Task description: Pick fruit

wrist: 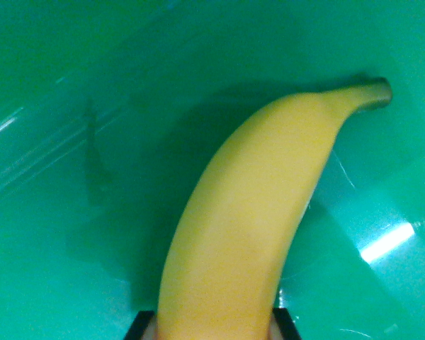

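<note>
A yellow banana [258,212] fills the middle of the wrist view, curving from the bottom edge up to its dark stem at the upper right. My gripper [212,329] sits at the bottom edge, with its two black fingertips [140,326] pressed against either side of the banana's lower end. The jaws are shut on the banana. The banana's lower tip is hidden below the frame.
A glossy green container surface [71,142] lies behind the banana on all sides, with bright light reflections at the left and lower right. A dark smudge [95,159] marks it at the left.
</note>
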